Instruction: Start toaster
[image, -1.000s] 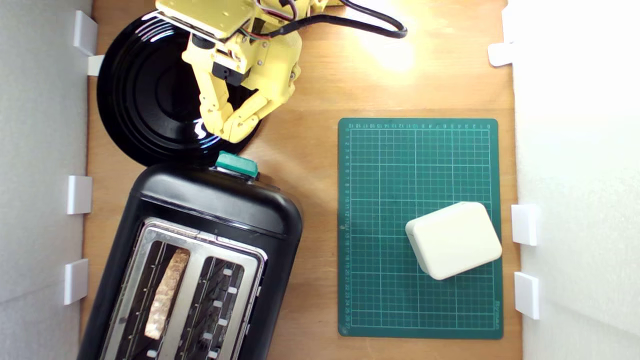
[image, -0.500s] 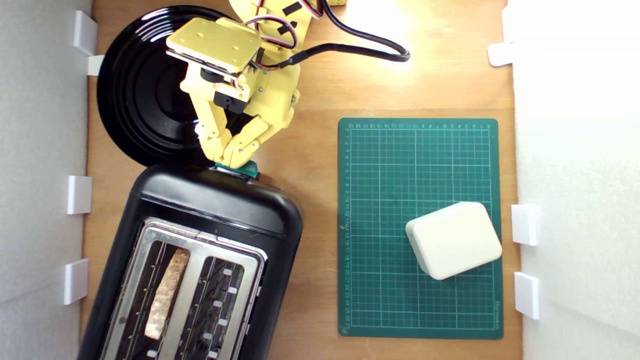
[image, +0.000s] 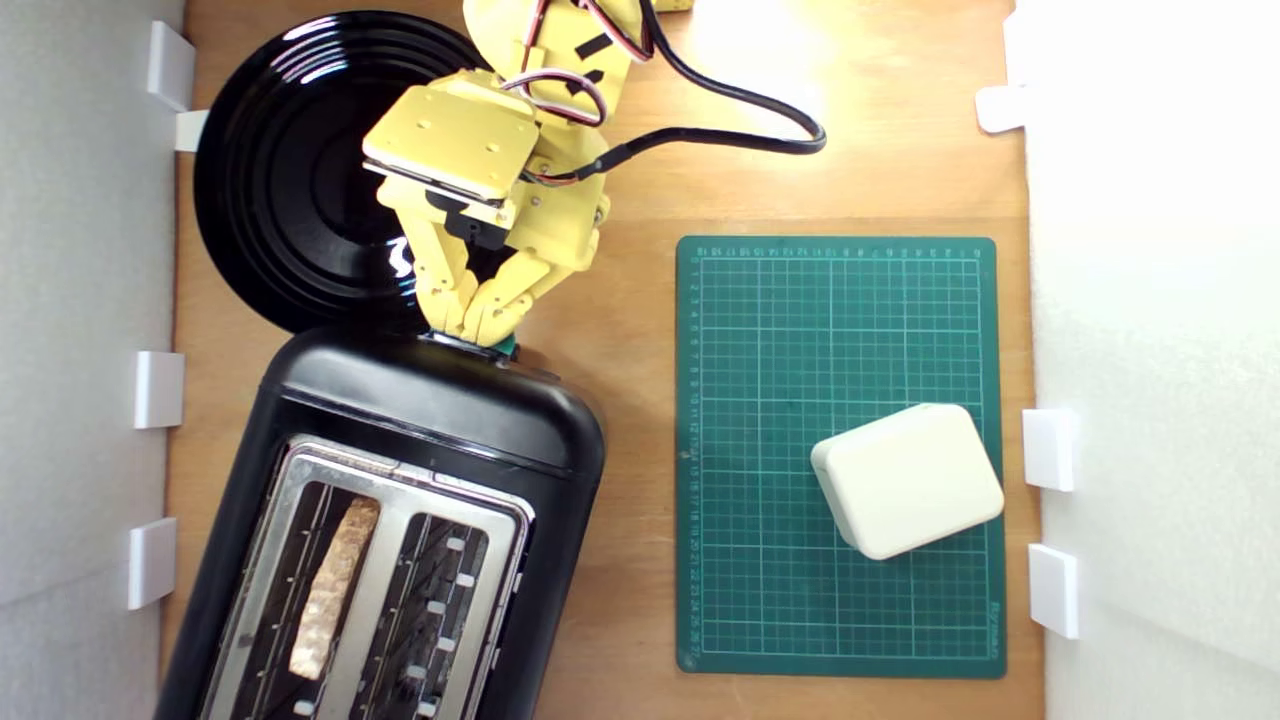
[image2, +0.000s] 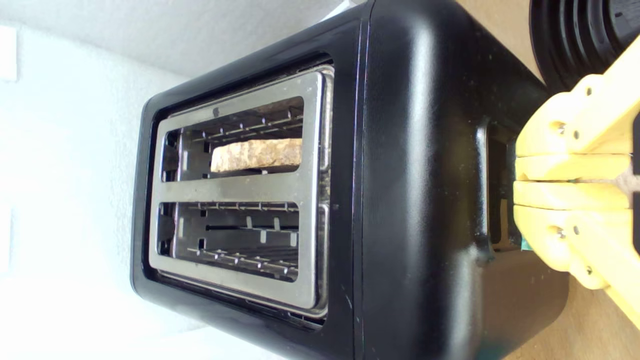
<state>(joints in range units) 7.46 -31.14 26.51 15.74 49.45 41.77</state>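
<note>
The glossy black toaster (image: 420, 430) (image2: 415, 165) lies at the exterior view's lower left, with a slice of toast (image: 333, 585) (image2: 257, 155) in one slot of its silver top plate. My yellow gripper (image: 478, 330) (image2: 522, 187) is shut, its fingertips pressed together directly over the teal lever knob (image: 508, 349) at the toaster's end. Only a sliver of the knob shows past the fingers. In the wrist view the closed fingers (image2: 565, 167) sit against the lever slot.
A round black plate (image: 270, 170) lies behind the toaster, under the arm. A green cutting mat (image: 760, 300) at the exterior view's right carries a white rounded box (image: 907, 480). White walls with clips edge both sides. A black cable (image: 740, 140) loops from the arm.
The gripper came down from above the plate toward the toaster and now covers the teal knob, which was fully visible a second ago. The toast has not moved.
</note>
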